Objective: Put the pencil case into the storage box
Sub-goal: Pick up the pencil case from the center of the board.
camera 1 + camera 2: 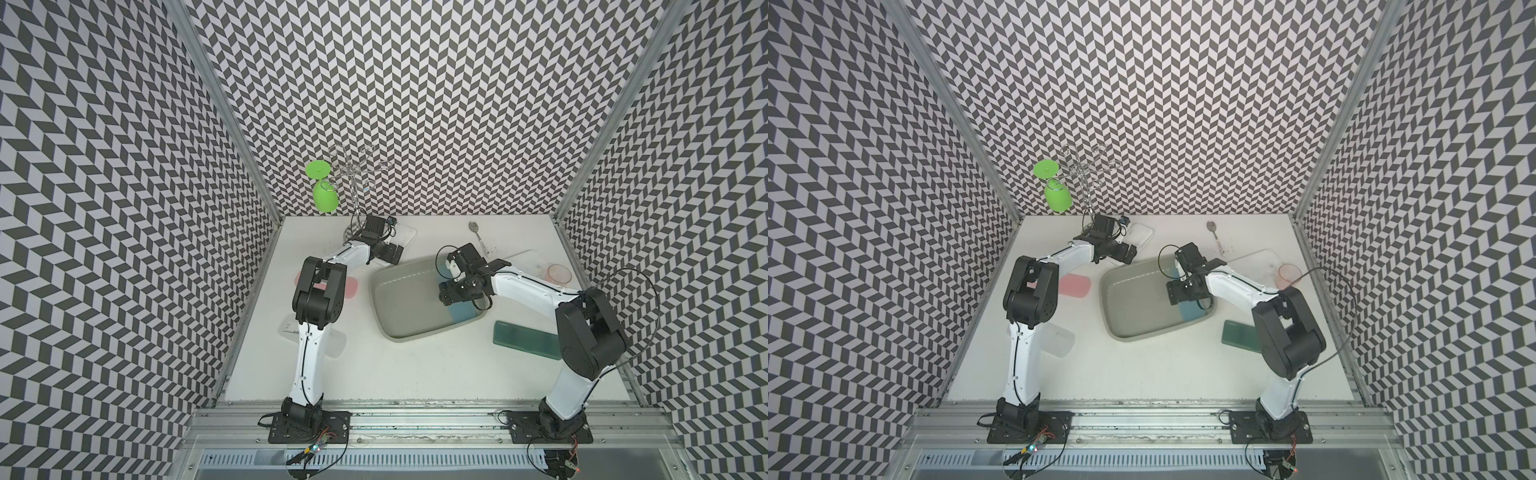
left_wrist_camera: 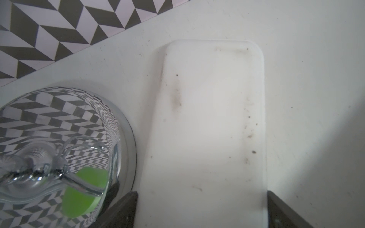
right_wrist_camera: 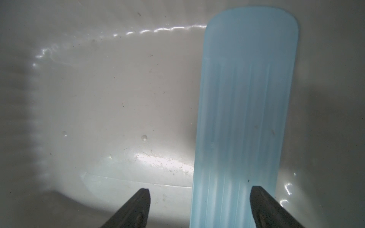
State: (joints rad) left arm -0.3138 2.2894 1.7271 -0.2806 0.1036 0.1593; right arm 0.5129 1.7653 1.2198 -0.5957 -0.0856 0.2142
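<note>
Several flat, round-cornered pencil cases lie about the white desk (image 1: 415, 374), and one is already in the storage box. Near the left edge a frosted pencil case (image 1: 336, 343) and a pink pencil case (image 1: 1075, 284) lie partly hidden under the left arm. In the back left corner stands a chrome wire glass rack (image 1: 353, 170) with a green wine glass (image 1: 324, 195) hanging upside down from it.

Just beside the rack's round base lies the white pencil case (image 2: 213, 108), flat on the desk, opaque, with brown smudges and specks on its lid. The left tool (image 2: 202, 192) is over its near end, fingers spread wide with one on each long side. Whether they touch the case cannot be told.

Mid-desk sits the storage box (image 1: 409, 303), a grey tub with sloping walls and a rolled rim, set at an angle to the desk edges. The blue pencil case (image 3: 245, 98) lies flat on its floor along the right-hand end wall. It is long and narrow, pale translucent blue, with rounded ends and faint lengthwise streaks. The right tool (image 3: 199, 188) hangs inside the box above the case's near end, fingers apart and pinching nothing.

Behind the box, near the back edge, lies a metal spoon (image 1: 478, 237). Right of it are a clear plastic tray (image 1: 528, 262) and, near the right edge, a pink tumbler (image 1: 559, 274). A dark green pencil case (image 1: 523, 336) lies right of the box, partly under the right arm.
</note>
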